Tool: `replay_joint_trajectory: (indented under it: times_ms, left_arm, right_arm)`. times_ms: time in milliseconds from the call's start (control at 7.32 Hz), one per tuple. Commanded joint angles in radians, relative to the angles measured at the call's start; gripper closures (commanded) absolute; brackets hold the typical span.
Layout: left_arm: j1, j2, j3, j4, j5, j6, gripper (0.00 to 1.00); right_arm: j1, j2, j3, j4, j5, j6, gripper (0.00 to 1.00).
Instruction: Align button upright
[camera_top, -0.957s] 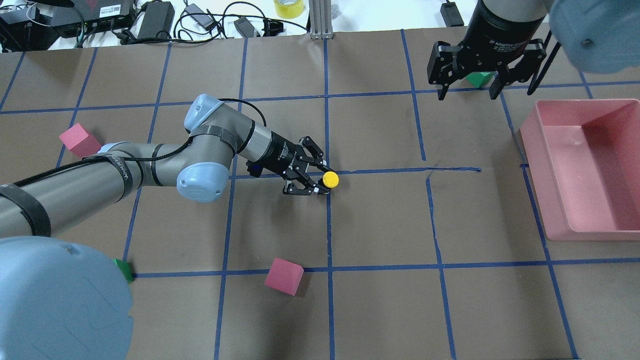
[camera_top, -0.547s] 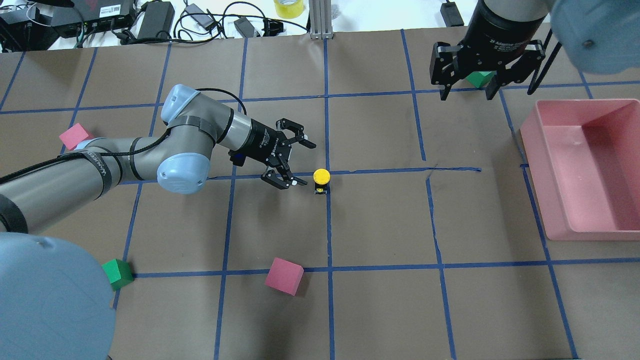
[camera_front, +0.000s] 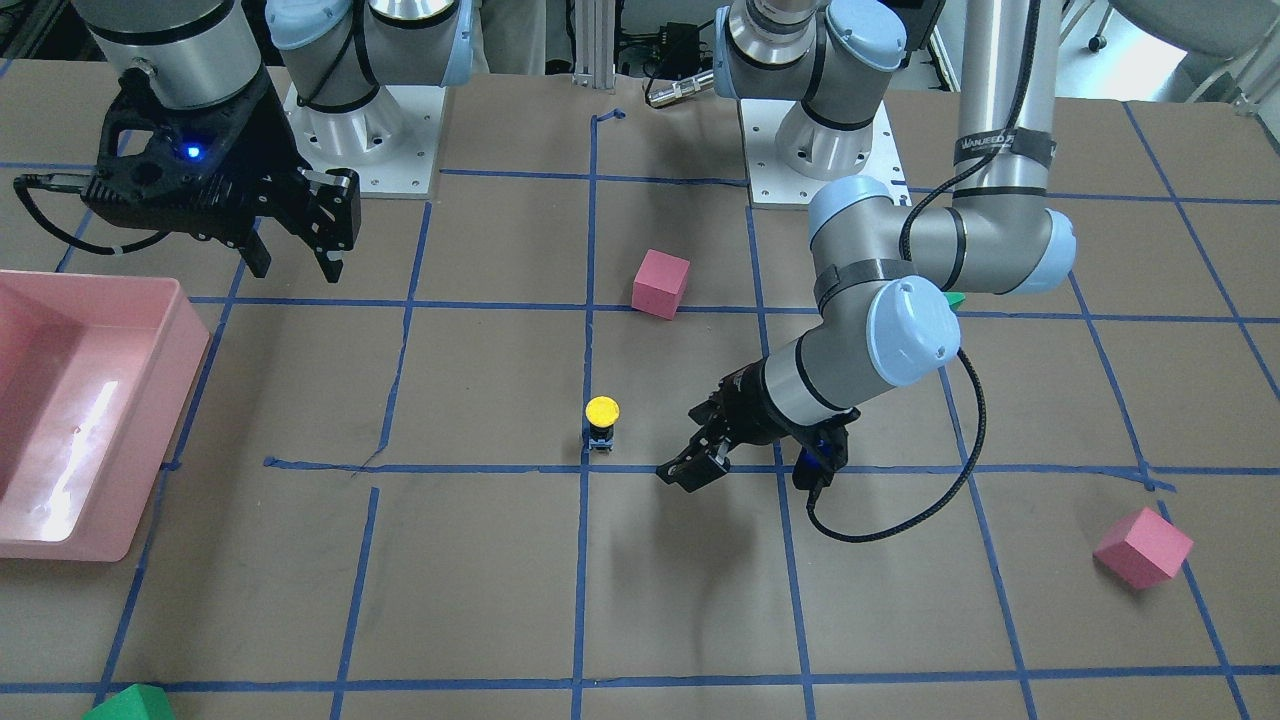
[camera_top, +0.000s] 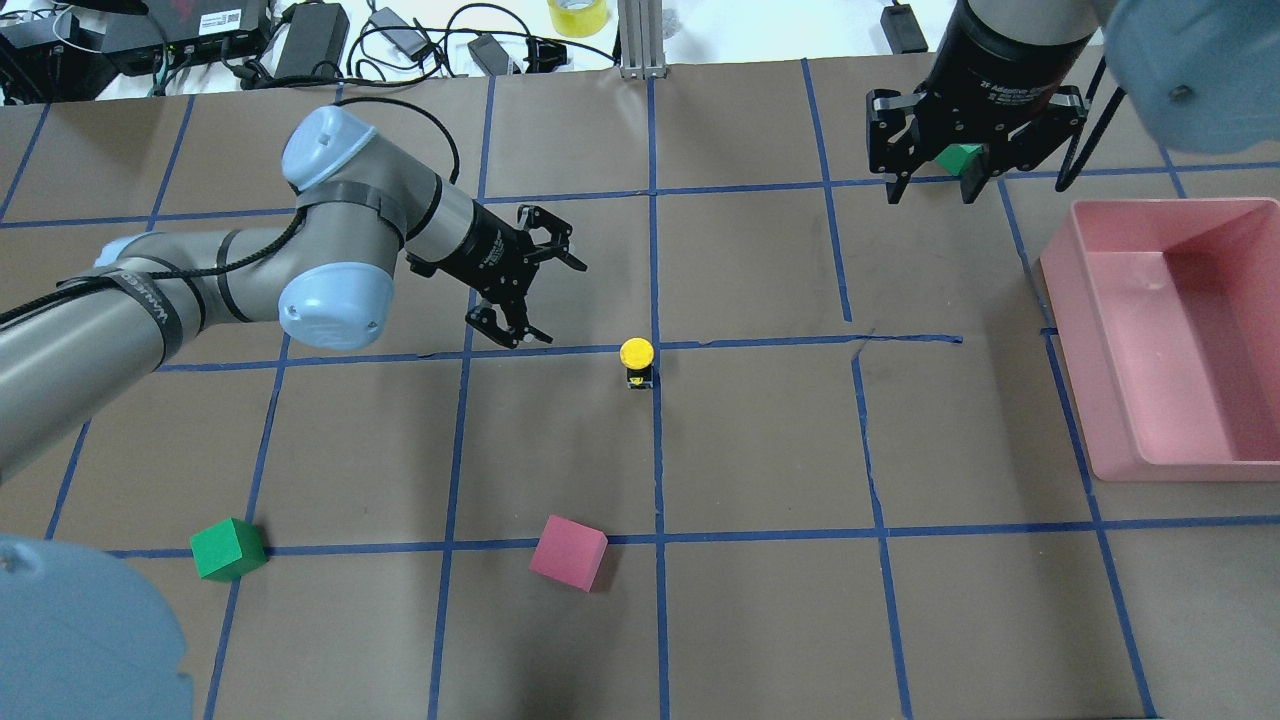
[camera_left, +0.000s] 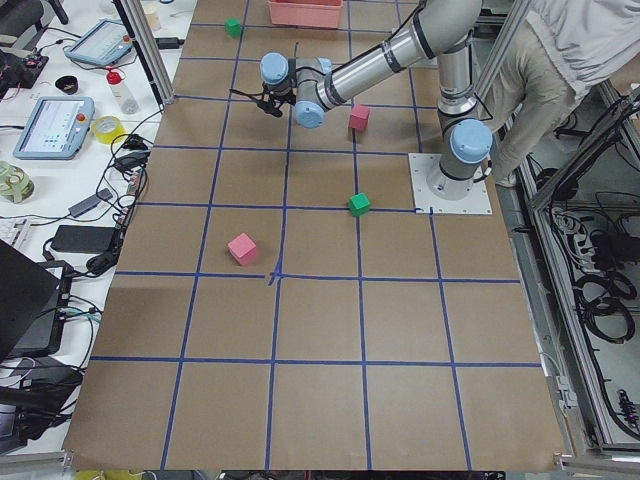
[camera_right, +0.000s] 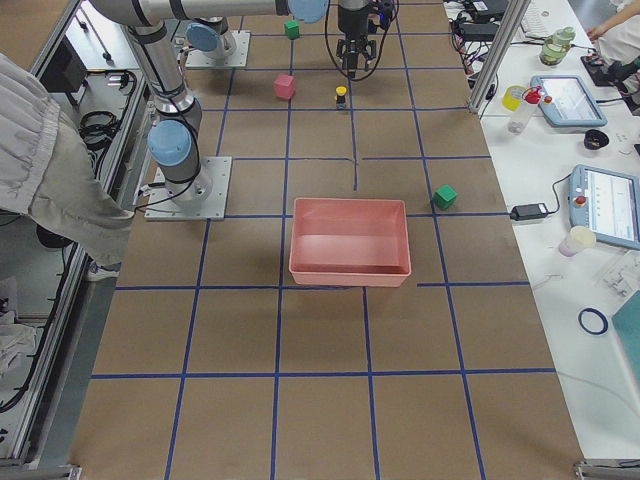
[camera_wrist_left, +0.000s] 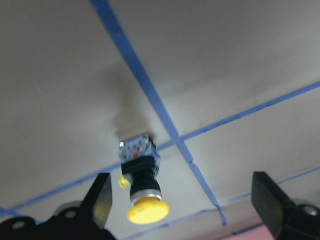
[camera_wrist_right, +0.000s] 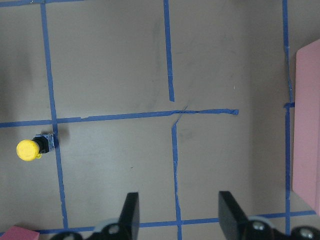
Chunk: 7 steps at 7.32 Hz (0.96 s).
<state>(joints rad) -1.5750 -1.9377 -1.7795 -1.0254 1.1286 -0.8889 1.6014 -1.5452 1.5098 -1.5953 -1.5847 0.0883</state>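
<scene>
Arms come first: the left arm (camera_top: 200, 280) has swung up and back. The left gripper (camera_top: 564, 303) was right around the button a second ago, and now it hangs away from it, at about ten o'clock from it in the overhead view. The right gripper (camera_top: 930, 190) has stayed far off at about two o'clock, up above a green cube (camera_top: 962, 157) and near the pink bin (camera_top: 1090, 370). The button (camera_top: 637, 358) is left alone near the middle of the table (camera_top: 760, 450), right by the spot where two blue tape lines (camera_top: 800, 341) cross. It stands on its grey-blue bottom with the round yellow top facing up, and nothing touches it. It does not look tipped. So I think the job is done, or very nearly: the button is up the right way, and only the arm needs to get clear. The left gripper's fingers (camera_wrist_left: 101, 199) are spread wide with only bare table between them, so they hold nothing. The right gripper's fingers (camera_wrist_right: 130, 210) are spread too, and they are empty as well.
</scene>
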Motion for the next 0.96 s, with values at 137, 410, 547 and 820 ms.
replay_joint_trajectory:
  times_ms: [137,410,547,820]
  left_arm:
    - [0.094,0.100,0.262,-0.350,0.324,0.667,0.00]
    - [0.165,0.211,0.345,-0.436,0.346,0.898,0.00]
    - [0.159,0.245,0.371,-0.444,0.352,1.007,0.00]
    - [0.138,0.290,0.332,-0.450,0.356,1.033,0.00]
  right_arm:
    - [0.000,0.001,0.001,0.002,-0.005,-0.001,0.20]
    - [0.000,0.001,0.001,0.005,-0.005,0.001,0.07]
    - [0.000,0.001,0.001,0.006,-0.003,0.005,0.00]
    - [0.000,0.001,0.001,0.012,-0.005,0.005,0.00]
